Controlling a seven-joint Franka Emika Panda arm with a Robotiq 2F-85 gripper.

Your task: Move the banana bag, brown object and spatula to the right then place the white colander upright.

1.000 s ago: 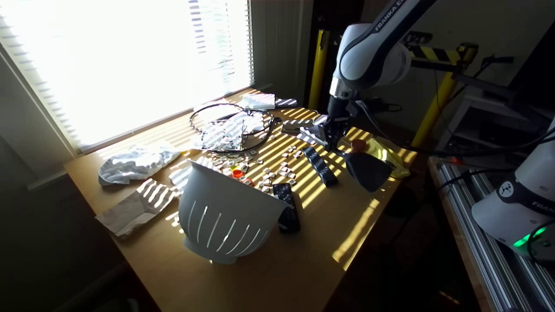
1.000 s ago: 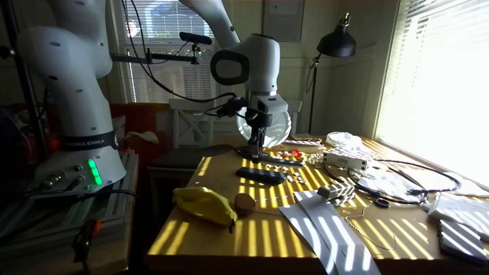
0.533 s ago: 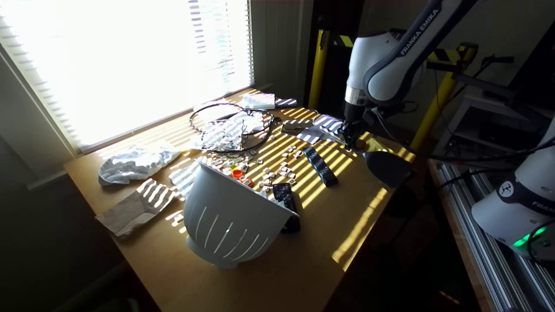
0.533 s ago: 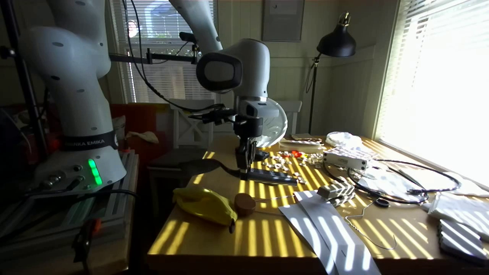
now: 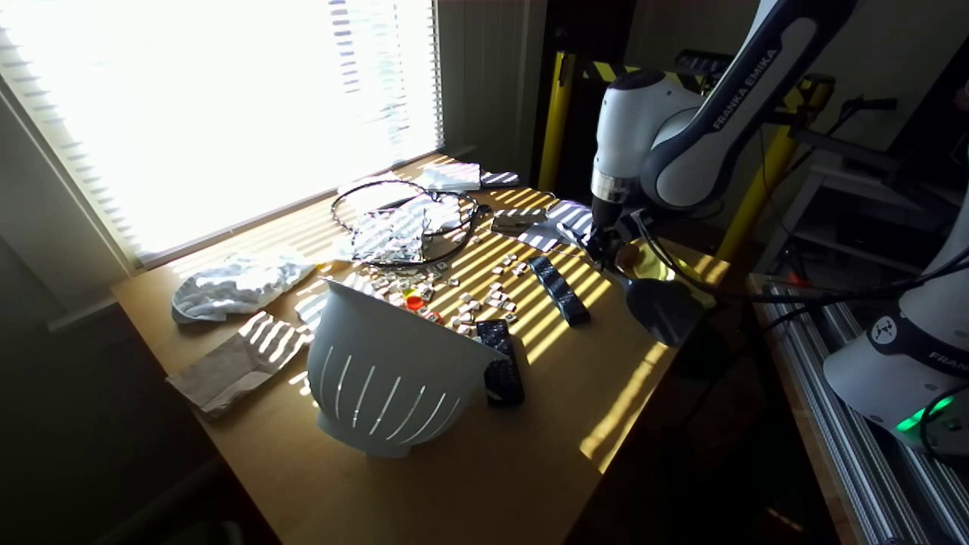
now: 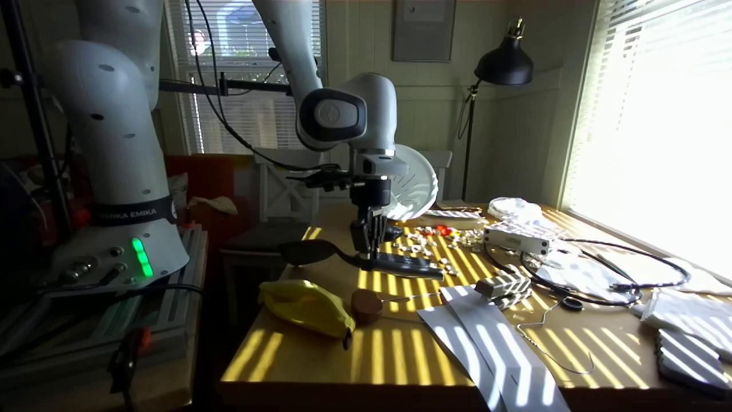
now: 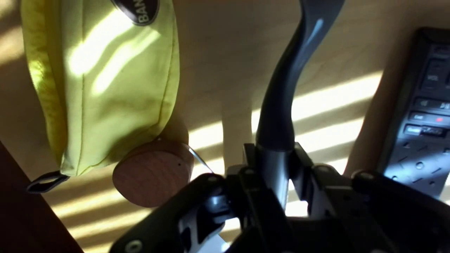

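My gripper (image 6: 369, 254) is shut on the dark spatula (image 6: 309, 253) by its handle and holds it above the table. In the wrist view the gripper (image 7: 274, 156) has the spatula (image 7: 281, 95) between its fingers, pointing up the picture. The yellow banana bag (image 7: 119, 88) lies left of it, also seen in an exterior view (image 6: 306, 307). The round brown object (image 7: 153, 177) sits against the bag's end with a thin metal rod sticking out; it also shows in an exterior view (image 6: 366, 306). The white colander (image 5: 394, 371) is tilted, its open side (image 6: 417, 183) turned away from the window-facing side.
Two black remotes (image 5: 559, 291) (image 5: 501, 378) lie on the table (image 5: 492, 484). Small tiles (image 5: 492, 299) are scattered in the middle. White paper strips (image 6: 486, 349), a grey block (image 6: 503, 289), a looped black cable (image 6: 572, 297) and brown paper (image 5: 235, 363) lie around.
My gripper has carried the spatula toward the banana bag and brown object, mostly during the earlier half second. The colander has rocked slightly back and forth. The bag and brown object have not moved.
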